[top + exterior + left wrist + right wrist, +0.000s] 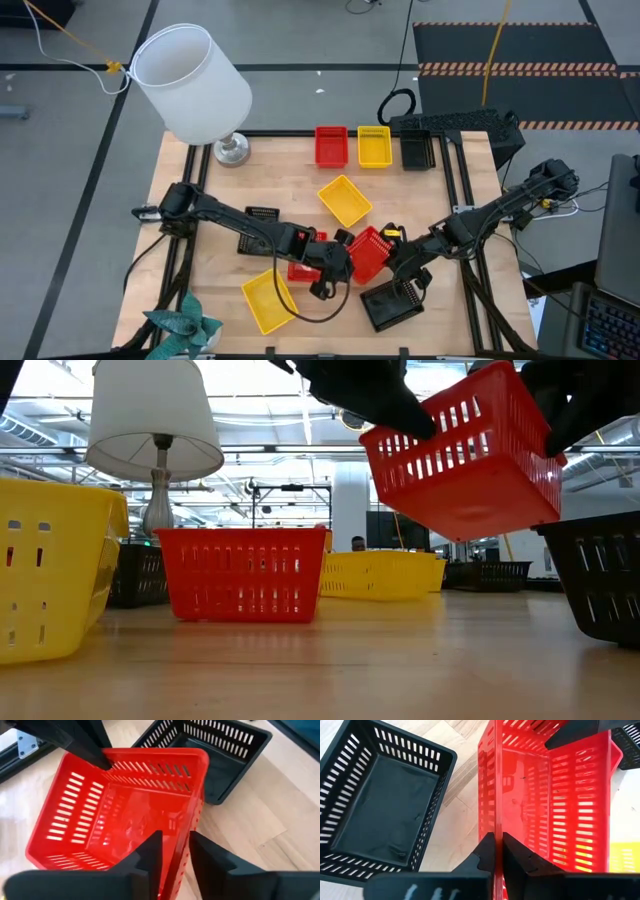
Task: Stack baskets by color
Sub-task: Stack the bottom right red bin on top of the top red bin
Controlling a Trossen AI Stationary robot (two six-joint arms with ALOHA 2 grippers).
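A red basket [368, 252] hangs tilted between my two grippers, above the table's near middle; the low view shows it [470, 460] clear of the wood. My left gripper [176, 840] is still slightly open around its left-hand wall and my right gripper [496, 840] is shut on the opposite wall. A second red basket [240, 572] stands on its base under my left arm. A black basket [395, 303] and a yellow one [268, 300] sit near the front edge. Another yellow basket [345, 199] lies mid-table. My left gripper straddles the rim of the red basket's wall [176, 822], one finger inside and one outside, slanting down from the table's left. The basket is lifted clear and tilted. My right gripper pinches the opposite wall's rim [492, 820], one finger inside and one outside, slanting down from the table's right.
A red [331, 145], a yellow [374, 146] and a black basket [417, 150] stand in a row at the far edge. Another black basket [258, 222] lies under my left arm. A white-shaded lamp [195, 85] stands at the far left, a plant [180, 325] at the near left corner.
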